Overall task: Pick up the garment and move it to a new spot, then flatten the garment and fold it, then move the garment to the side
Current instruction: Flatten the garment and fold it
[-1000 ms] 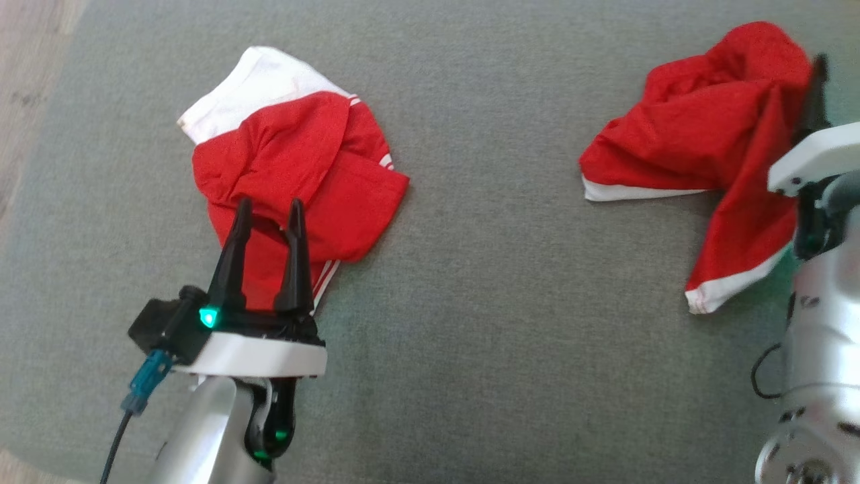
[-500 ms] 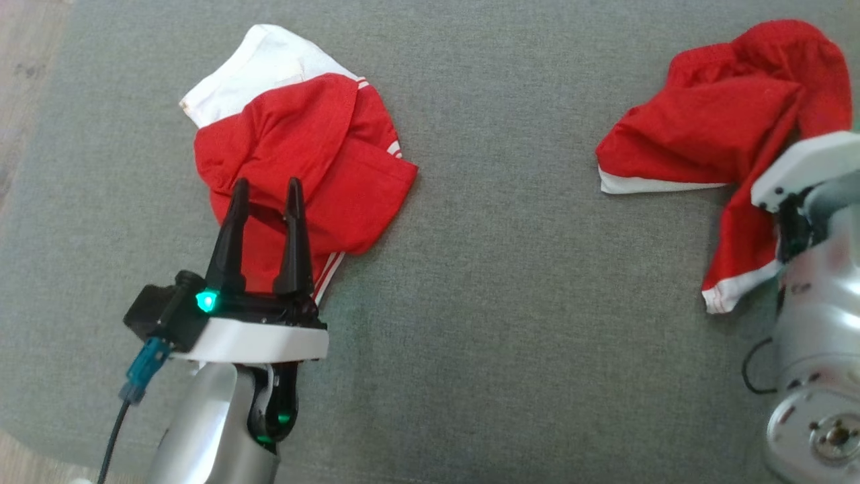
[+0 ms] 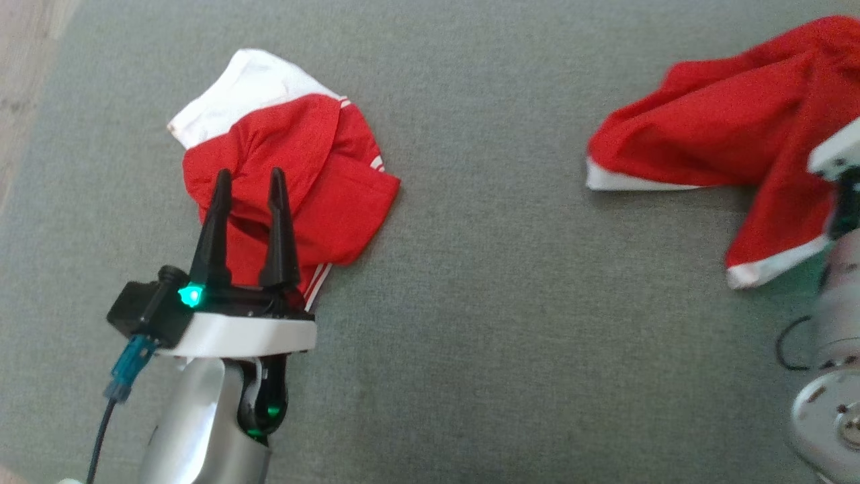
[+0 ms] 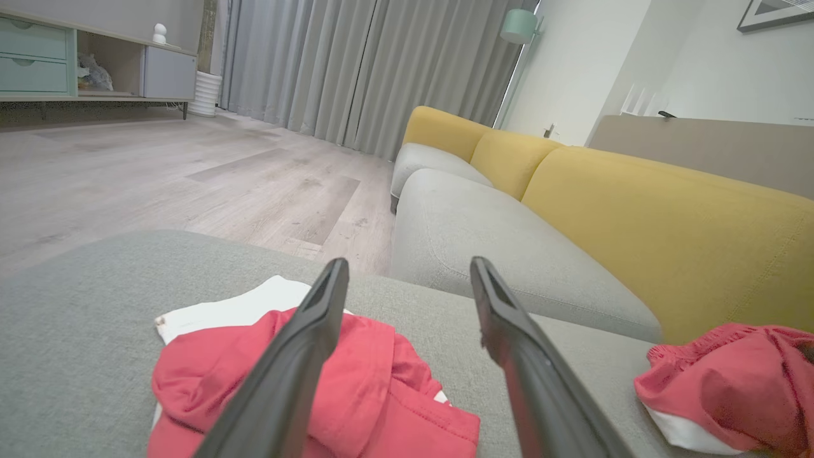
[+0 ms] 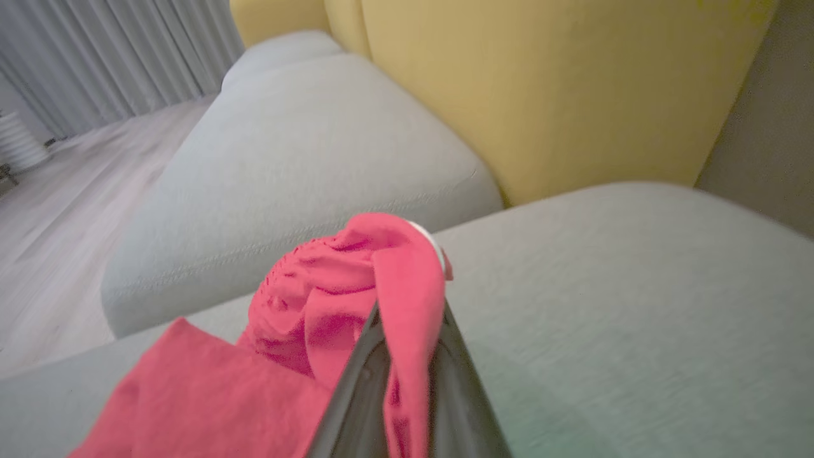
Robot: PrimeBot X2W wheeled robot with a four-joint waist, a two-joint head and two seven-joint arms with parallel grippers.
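Observation:
A crumpled red garment with a white hem lies at the right of the grey cushion. In the right wrist view my right gripper is shut on a raised fold of this garment, which drapes over the fingers. The head view has my right wrist at the cloth's right edge. A second red and white garment lies bunched at the left. My left gripper hovers open above its near side, with nothing between the fingers. Both the bunched garment and the held garment appear in the left wrist view.
Wooden floor runs past the cushion's left edge. Beyond the cushion stands a yellow sofa with a grey seat. A cabinet and grey curtains line the far wall.
My right gripper has shut on the right garment, and the cloth is now drawn out toward the right. The head camera has shifted slightly. The left gripper stays open over the left garment.

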